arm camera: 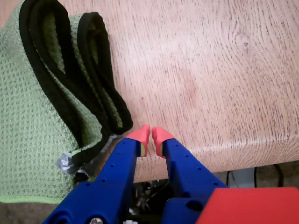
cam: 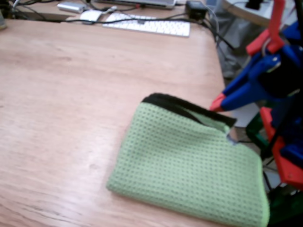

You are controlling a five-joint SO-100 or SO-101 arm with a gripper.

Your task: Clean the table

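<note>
gripper (arm camera: 150,135) nearly closed, empty | beside cloth (arm camera: 32,121) corner on table (arm camera: 210,70) | advice: open wide, then pinch the black hem

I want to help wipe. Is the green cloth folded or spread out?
Folded. In the wrist view the green cloth shows its black-trimmed edges stacked in loops, one layer over another, lying on the table.

A folded green cloth (cam: 189,165) lies on my desk (cam: 71,94), near right; my claw (cam: 218,103) hovers just beside its black edge.
</note>
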